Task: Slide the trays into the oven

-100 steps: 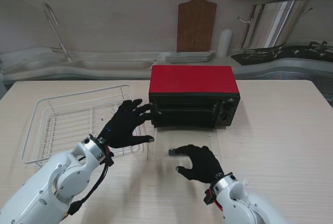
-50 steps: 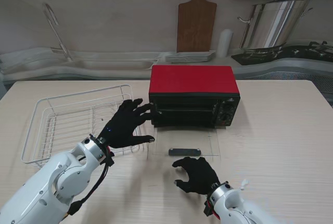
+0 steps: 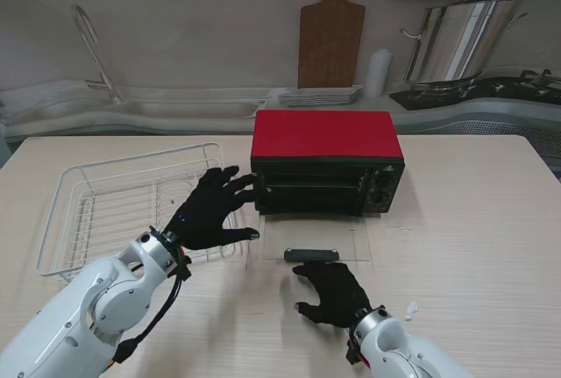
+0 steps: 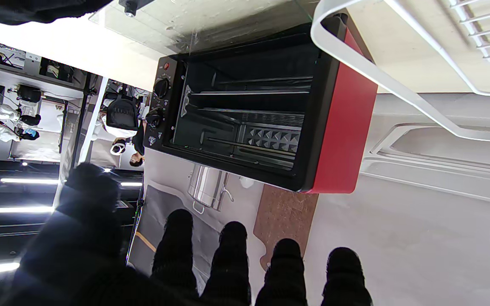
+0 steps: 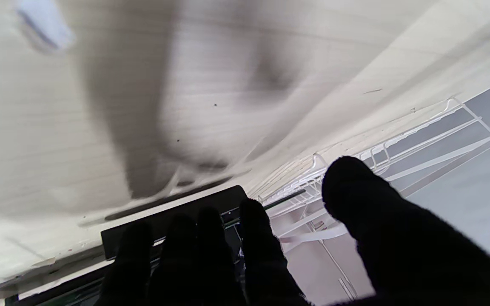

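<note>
The red oven (image 3: 324,137) stands mid-table with its glass door (image 3: 351,236) folded down flat, its dark handle (image 3: 311,255) toward me. In the left wrist view the oven (image 4: 338,127) is open, with a wire shelf and a dark ribbed tray (image 4: 270,140) inside. My left hand (image 3: 210,211), black-gloved with fingers spread, hovers by the oven's front left corner, holding nothing. My right hand (image 3: 329,290) rests just nearer to me than the handle, fingers apart and empty. In the right wrist view its fingers (image 5: 253,238) point at the handle (image 5: 172,212). No loose tray shows on the table.
A white wire basket (image 3: 105,211) sits left of the oven, under my left wrist. A small white scrap (image 3: 412,308) lies right of my right hand. A wooden board (image 3: 330,32), stacked plates (image 3: 320,96) and a steel pot (image 3: 460,40) line the back counter.
My right hand came off the door handle and sank toward the table, opening wider. The handle now shows in full. The left hand has stayed put.
</note>
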`<action>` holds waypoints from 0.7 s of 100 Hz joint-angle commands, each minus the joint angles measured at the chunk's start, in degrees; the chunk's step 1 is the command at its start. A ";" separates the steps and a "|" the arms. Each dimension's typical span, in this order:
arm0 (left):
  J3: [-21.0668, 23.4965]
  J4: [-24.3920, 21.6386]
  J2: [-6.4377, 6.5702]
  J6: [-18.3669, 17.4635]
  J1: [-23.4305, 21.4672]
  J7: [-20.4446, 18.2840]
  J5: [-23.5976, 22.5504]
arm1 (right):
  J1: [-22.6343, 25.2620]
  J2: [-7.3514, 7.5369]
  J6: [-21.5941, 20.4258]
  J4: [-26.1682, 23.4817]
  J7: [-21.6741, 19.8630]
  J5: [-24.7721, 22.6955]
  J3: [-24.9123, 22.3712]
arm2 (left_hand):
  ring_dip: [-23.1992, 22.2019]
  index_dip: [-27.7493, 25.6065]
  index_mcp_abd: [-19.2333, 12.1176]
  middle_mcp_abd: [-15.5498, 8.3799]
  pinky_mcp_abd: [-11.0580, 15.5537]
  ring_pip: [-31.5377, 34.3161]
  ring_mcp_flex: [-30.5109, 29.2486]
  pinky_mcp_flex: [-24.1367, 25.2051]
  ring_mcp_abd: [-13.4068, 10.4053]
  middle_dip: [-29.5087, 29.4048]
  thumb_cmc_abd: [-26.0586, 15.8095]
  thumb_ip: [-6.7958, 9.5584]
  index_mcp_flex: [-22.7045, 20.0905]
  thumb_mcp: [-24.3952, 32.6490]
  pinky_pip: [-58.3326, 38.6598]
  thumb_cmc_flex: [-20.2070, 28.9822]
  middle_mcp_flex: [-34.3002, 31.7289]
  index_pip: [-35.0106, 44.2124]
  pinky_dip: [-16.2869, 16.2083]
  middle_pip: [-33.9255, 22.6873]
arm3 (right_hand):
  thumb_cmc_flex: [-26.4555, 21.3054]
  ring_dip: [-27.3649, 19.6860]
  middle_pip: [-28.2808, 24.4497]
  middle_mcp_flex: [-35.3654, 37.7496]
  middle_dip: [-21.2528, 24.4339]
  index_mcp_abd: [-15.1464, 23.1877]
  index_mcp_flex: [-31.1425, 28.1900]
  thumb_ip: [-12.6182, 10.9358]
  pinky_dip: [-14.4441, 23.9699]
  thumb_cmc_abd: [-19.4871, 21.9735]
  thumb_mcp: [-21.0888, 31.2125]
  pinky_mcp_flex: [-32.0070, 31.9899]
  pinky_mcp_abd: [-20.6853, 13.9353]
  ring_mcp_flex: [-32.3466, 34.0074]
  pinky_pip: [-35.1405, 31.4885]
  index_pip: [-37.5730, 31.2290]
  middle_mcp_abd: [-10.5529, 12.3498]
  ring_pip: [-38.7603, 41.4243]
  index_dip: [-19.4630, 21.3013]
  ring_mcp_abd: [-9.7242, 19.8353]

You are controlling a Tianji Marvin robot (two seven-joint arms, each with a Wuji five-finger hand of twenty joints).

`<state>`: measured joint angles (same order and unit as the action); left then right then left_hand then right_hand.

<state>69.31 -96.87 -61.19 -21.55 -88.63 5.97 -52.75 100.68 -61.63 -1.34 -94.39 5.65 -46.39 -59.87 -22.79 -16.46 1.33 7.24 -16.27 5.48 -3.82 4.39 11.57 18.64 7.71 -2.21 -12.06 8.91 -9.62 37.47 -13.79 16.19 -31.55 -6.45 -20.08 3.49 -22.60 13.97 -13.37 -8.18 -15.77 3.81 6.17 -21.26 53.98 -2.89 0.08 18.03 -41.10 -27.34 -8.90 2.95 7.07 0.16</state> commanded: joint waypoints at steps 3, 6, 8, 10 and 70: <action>0.14 -0.67 -0.19 -0.14 -0.47 -0.86 -0.14 | 0.86 -0.48 -0.70 -0.53 0.91 -0.57 -0.35 | 0.98 -0.43 0.12 -0.69 1.09 -0.61 0.64 0.75 -1.22 -0.63 -1.63 2.06 0.32 -1.42 2.98 -0.19 1.05 0.09 0.39 -0.33 | 1.90 -2.44 0.79 -3.62 0.73 0.17 3.23 -2.77 -2.29 1.24 -2.18 -1.11 -2.46 -7.73 3.42 0.58 2.09 -4.59 -1.27 2.41; 0.14 -0.68 -0.19 -0.14 -0.49 -0.86 -0.13 | 1.06 -0.56 -0.84 -0.65 1.44 -0.65 -0.53 | 0.98 -0.43 0.13 -0.49 1.13 -0.61 0.64 0.75 -1.25 -0.62 -1.62 2.06 0.33 -1.41 2.98 -0.16 1.00 0.08 0.39 -0.35 | 1.95 -2.54 0.98 -4.03 0.84 0.21 3.77 -2.76 -2.58 1.36 -2.31 -1.21 -2.68 -8.24 3.85 0.67 2.29 -4.70 -1.37 2.72; 0.14 -0.68 -0.19 -0.14 -0.50 -0.86 -0.12 | 1.18 -0.62 -0.97 -0.70 1.90 -0.72 -0.63 | 0.98 -0.43 0.12 -0.69 1.11 -0.61 0.64 0.76 -1.33 -0.64 -1.60 2.06 0.33 -1.43 2.98 -0.18 1.09 0.09 0.40 -0.30 | 1.82 -2.63 1.58 -3.90 1.24 0.23 4.11 -2.80 -3.23 1.42 -2.51 -0.90 -2.89 -8.54 4.73 0.38 2.46 -4.59 -1.46 2.93; 0.14 -0.69 -0.19 -0.14 -0.52 -0.84 -0.11 | 1.30 -0.69 -1.12 -0.72 2.45 -0.80 -0.72 | 0.98 -0.44 0.14 -0.69 1.08 -0.60 0.61 0.77 -1.29 -0.63 -1.58 2.05 0.31 -1.45 2.99 -0.20 1.06 0.10 0.40 -0.32 | 1.77 -2.67 1.81 -3.99 1.37 0.32 4.31 -2.83 -3.43 1.42 -2.53 -0.87 -3.02 -8.73 5.00 0.34 2.62 -4.61 -1.51 3.12; 0.30 -1.04 -0.25 -0.21 -0.79 -0.11 -0.59 | -0.95 -2.26 -0.95 -2.75 11.11 -2.57 -1.74 | 0.99 -0.44 0.10 -0.67 1.06 -0.58 0.57 0.73 -1.26 -0.63 -1.62 2.05 0.20 -1.50 2.98 -0.22 1.04 0.11 0.42 -0.36 | 2.47 -2.81 3.69 -3.70 2.20 0.71 5.72 -2.80 -5.53 0.93 -1.44 -0.57 -2.79 -9.08 7.48 -0.03 3.29 -4.47 -2.41 3.64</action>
<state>69.41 -97.07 -61.17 -21.74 -88.79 6.57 -53.18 100.99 -63.07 -2.91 -96.64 17.43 -48.86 -61.73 -22.79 -16.46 1.33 7.24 -16.27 5.48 -3.82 4.39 11.57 18.64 7.71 -2.21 -12.06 8.91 -9.62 37.47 -13.79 16.19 -31.55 -6.45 -20.08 2.58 -19.22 11.83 -11.86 -8.21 -11.54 3.81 1.14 -20.56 52.99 -3.16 -7.40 12.82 -35.36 -27.59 -5.47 0.99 5.61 3.36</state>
